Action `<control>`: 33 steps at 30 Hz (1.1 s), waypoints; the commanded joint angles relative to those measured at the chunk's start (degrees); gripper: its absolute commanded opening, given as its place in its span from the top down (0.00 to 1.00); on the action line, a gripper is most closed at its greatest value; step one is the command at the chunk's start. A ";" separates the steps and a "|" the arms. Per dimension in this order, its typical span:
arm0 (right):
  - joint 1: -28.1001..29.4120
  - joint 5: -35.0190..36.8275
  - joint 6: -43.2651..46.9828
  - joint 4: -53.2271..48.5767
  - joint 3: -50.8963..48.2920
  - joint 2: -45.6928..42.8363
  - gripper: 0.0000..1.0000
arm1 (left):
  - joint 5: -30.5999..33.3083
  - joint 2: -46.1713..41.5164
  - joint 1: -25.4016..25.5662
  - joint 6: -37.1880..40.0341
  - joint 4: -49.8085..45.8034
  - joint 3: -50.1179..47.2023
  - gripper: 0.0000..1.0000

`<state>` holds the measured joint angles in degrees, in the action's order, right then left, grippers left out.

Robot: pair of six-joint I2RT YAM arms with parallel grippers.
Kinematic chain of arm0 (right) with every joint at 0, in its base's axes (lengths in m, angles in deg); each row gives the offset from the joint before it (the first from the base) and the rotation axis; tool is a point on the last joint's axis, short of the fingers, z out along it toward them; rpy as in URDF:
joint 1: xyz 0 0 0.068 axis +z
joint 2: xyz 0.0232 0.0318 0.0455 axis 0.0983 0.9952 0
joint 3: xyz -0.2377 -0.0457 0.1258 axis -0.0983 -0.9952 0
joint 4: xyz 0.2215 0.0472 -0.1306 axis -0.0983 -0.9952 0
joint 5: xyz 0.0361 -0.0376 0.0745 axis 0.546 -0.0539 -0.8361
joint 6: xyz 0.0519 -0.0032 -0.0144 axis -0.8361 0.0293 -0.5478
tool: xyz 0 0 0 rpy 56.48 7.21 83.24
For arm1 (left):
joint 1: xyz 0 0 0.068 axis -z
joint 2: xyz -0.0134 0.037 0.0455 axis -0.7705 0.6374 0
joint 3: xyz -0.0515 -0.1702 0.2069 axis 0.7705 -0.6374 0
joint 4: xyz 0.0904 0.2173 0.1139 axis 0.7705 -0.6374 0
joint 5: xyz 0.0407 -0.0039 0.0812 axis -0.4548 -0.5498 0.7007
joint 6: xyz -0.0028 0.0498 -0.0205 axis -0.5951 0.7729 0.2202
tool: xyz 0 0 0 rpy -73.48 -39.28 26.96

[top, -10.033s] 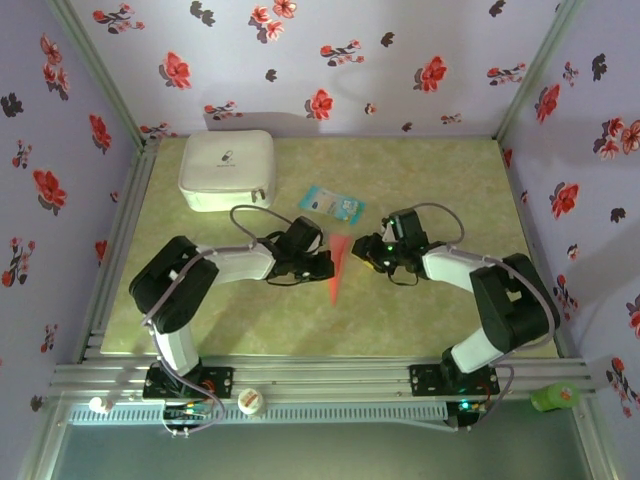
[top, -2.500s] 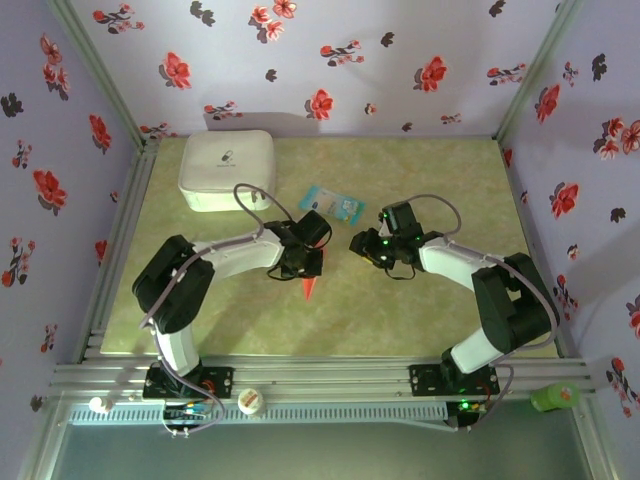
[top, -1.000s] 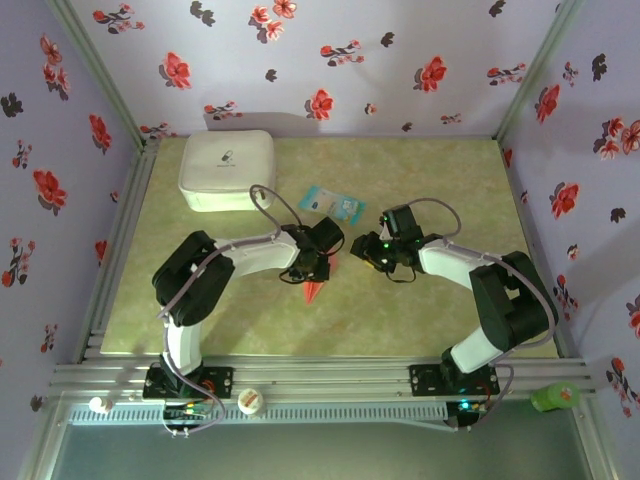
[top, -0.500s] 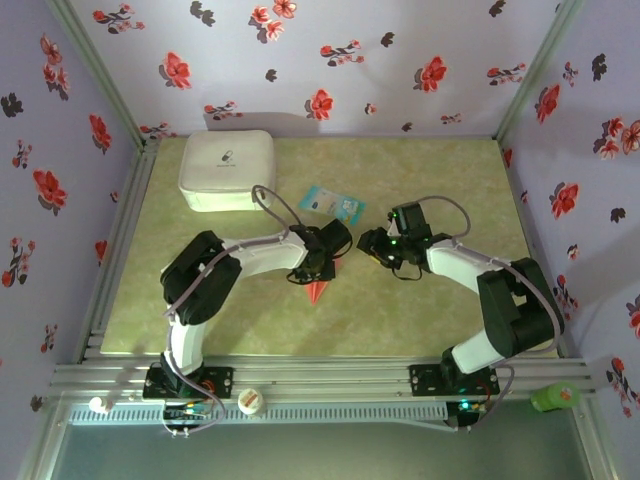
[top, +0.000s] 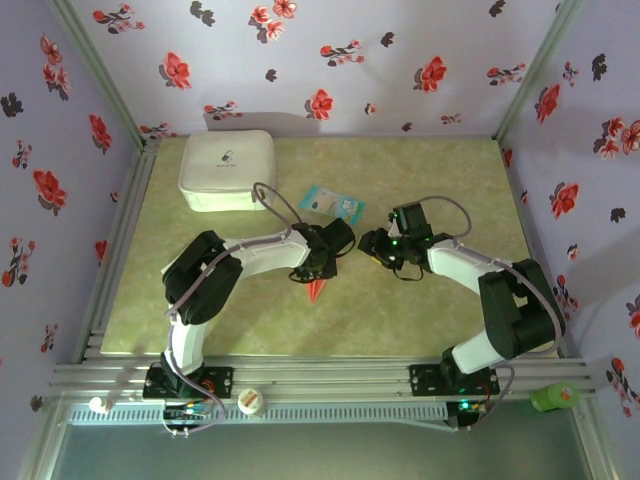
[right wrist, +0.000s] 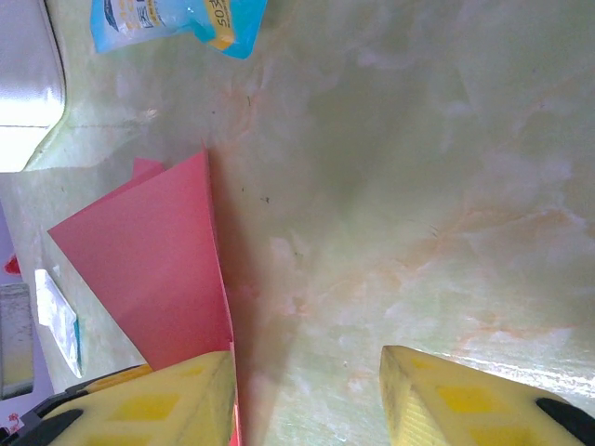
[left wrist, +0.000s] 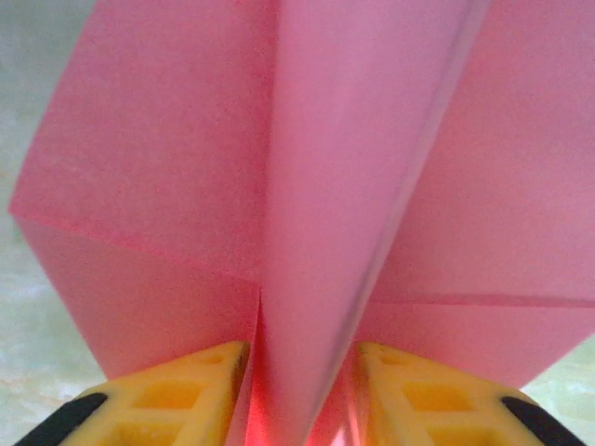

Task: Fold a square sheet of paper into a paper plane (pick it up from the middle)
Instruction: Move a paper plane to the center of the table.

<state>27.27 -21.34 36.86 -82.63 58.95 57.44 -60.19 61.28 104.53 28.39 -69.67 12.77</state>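
The pale green marbled table [top: 450, 180] lies between flowered walls [top: 300, 60]. Both arms reach over it from the near edge, the left arm [top: 250, 258] bent in towards the middle and the right arm [top: 470, 270] bent in to meet it, their ends near each other at the centre. The white case [top: 227, 170] sits at the far left corner, well apart from both arm ends. The paper plane [top: 318, 290], salmon-pink and creased to a long point, is at the middle of the table just under the end of the left arm, its sharp tip poking out towards the near edge; whether it rests on the surface or is raised off it I cannot tell. Beyond it lies the small light-blue packet [top: 332, 203], flat on the table. The left gripper [left wrist: 297, 358] is part open over the plane: in the left wrist view its yellow fingers [left wrist: 200, 372] stand either side of the raised centre fold, the flaps spreading out beyond them. The right gripper [right wrist: 307, 367] stands open at a middling width and holds nothing, with bare table between its fingers and one edge of the plane just beside the inner face of one finger
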 commanded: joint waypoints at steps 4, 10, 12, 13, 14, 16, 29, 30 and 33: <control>-0.37 0.12 0.62 -0.68 -0.20 -1.03 0.55 | 1.52 -1.06 0.63 -1.51 -1.82 2.44 0.64; -0.44 1.06 1.12 -1.85 0.33 -1.62 0.54 | 2.10 -3.37 0.67 -1.31 -1.46 1.81 0.63; -0.53 1.69 1.32 -2.24 0.57 -1.98 0.54 | 2.85 -4.52 0.65 -1.26 -1.49 1.33 0.62; -0.52 1.79 1.31 -2.38 0.67 -2.06 0.54 | 3.18 -5.14 0.63 -1.17 -1.45 1.19 0.63; -0.62 1.90 1.41 -2.49 0.83 -2.21 0.54 | 3.20 -5.88 0.63 -0.80 -1.01 0.96 0.62; -0.64 2.34 1.54 -2.77 0.94 -2.56 0.54 | 2.37 -7.59 0.63 0.78 1.68 -0.22 0.61; -1.50 15.61 9.18 -11.76 4.01 -10.67 0.50 | 5.39 -24.61 -3.39 7.97 16.02 -15.25 0.45; -1.60 18.11 10.21 -12.88 4.32 -11.96 0.49 | 5.87 -25.71 -4.14 8.77 16.32 -16.38 0.45; -1.93 27.83 14.10 -15.99 5.20 -16.10 0.46 | 7.39 -30.27 -6.76 10.89 17.60 -20.12 0.42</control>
<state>25.91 -5.10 45.89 -93.93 62.09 44.63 -56.37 34.86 99.70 35.45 -53.82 -4.67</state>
